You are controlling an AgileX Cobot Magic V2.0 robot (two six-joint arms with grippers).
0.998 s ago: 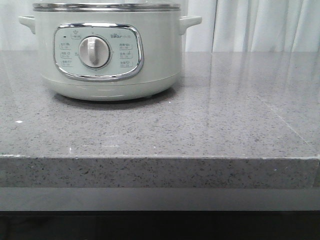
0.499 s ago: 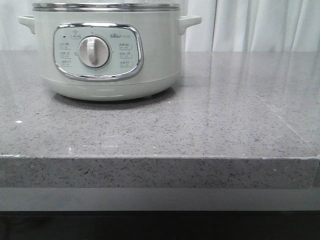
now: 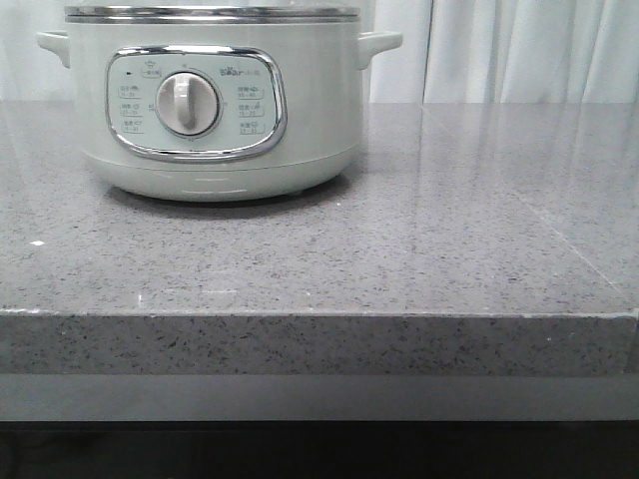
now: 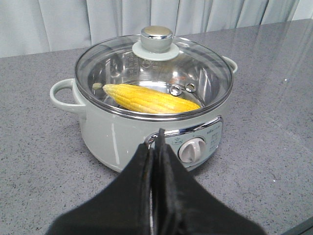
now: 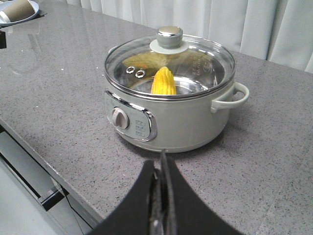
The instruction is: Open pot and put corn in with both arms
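The pot [image 3: 215, 105] is sitting toward the left of the grey counter [image 3: 419, 249] in the front view, its dial [image 3: 187, 103] facing the camera; neither arm is showing there. From the wrist cameras, the glass lid [image 4: 154, 73] is sitting on the steel rim, and the corn [image 4: 149, 99] is lying inside the pot beneath it, slanting across the bowl. So the task is looking complete as things lie now.

The left gripper [image 4: 155, 147] is hanging above the counter, in front of the pot's panel and clear of it, with its jaws pressed together and gripping nothing. The right gripper [image 5: 161, 169] is likewise hanging in front of the pot, apart from it, jaws closed on nothing. The corn is lying well beyond both sets of jaws, behind glass.

The remaining risks are small. Either arm, if swinging forward, could be knocking the knob [image 5: 169, 36] or a side handle [image 5: 230, 97] and sliding the lid askew. Whether the lid is seating fully all round cannot be told. A plate [image 5: 17, 11] is sitting at the far corner in the right wrist view, well away.
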